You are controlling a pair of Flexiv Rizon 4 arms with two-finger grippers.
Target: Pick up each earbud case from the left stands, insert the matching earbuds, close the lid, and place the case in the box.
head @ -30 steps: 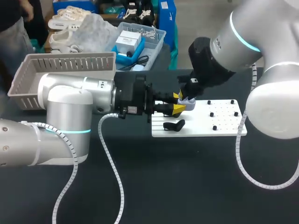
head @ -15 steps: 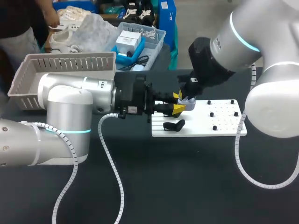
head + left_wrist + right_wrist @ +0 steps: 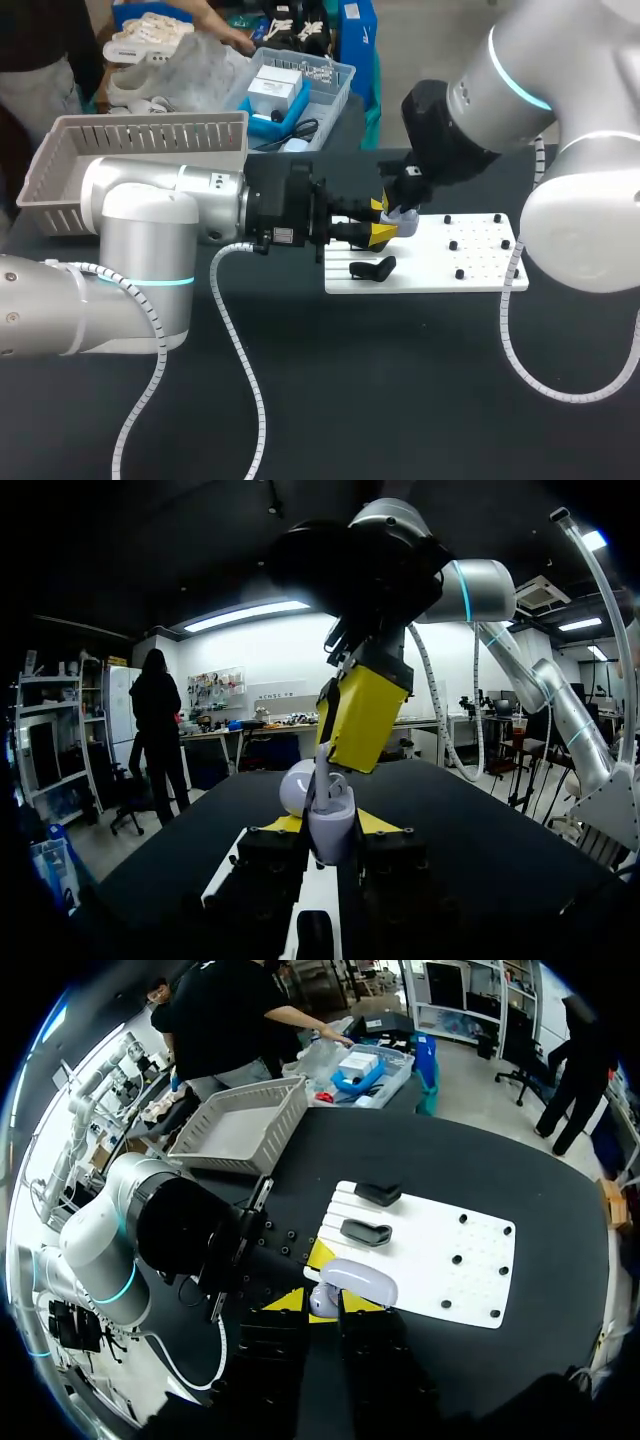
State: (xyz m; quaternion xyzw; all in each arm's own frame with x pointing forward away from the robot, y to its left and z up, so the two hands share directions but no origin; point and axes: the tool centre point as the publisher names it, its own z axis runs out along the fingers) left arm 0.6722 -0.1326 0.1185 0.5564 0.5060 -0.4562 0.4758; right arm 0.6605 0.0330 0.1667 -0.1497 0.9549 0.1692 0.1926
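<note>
Over the stand end of the white board, mid-bench, you've got the left gripper clamped on the earbud case. One yellow tip sits on each side of it, and the arm comes in roughly horiz. from your left. In the left wrist view the case is approx. upright above the board, w/ its lid flipped open behind the body.

Your right gripper hangs directly above the case, pointing down at the open top. It's nearly closed, and it has hold of something.

A black stand sits on the board just beside the left gripper, on the near side. A 2nd black stand shows past it in the right wrist view. Small black pegs dot the board's other half.

The grey slatted box is at the bench's far left, well apart from the case.
</note>
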